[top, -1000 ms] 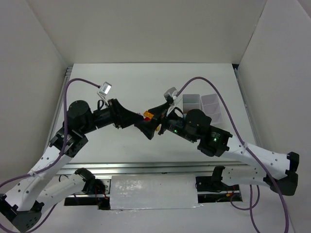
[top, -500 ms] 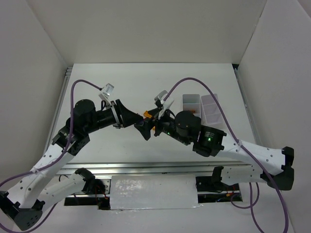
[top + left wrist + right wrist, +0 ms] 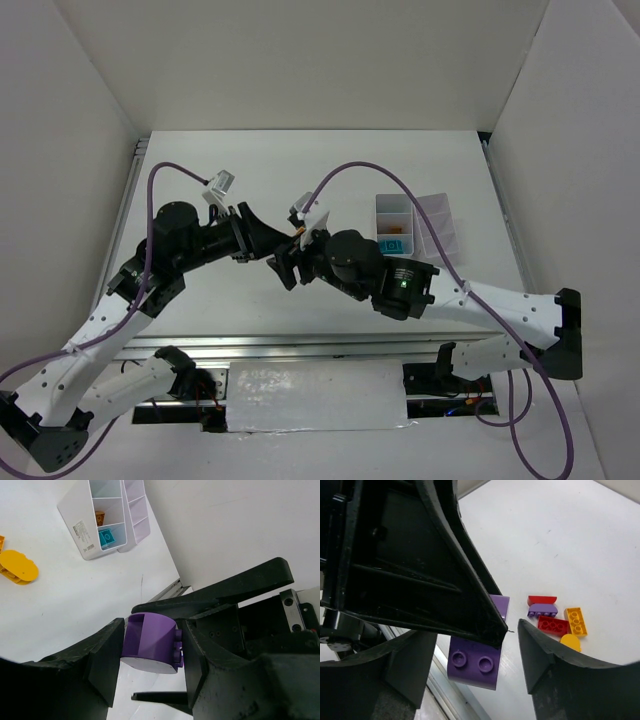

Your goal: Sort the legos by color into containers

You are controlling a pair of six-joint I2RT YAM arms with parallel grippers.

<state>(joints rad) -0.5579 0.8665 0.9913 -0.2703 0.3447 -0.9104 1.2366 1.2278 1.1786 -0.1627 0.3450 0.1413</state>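
Purple plastic studded brick (image 3: 150, 642) is pinched by the left gripper (image 3: 150, 651). The right gripper (image 3: 476, 663), fingers spread around it, should squeeze before left lets go.

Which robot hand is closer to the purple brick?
Left. The left gripper pinches the purple brick between its fingers. The right gripper is open, with a finger on each side of the brick, not gripping it.

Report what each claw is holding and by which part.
Left claw clamps a purple brick by two opposite sides. Right claw is open around the same brick, not gripping it.
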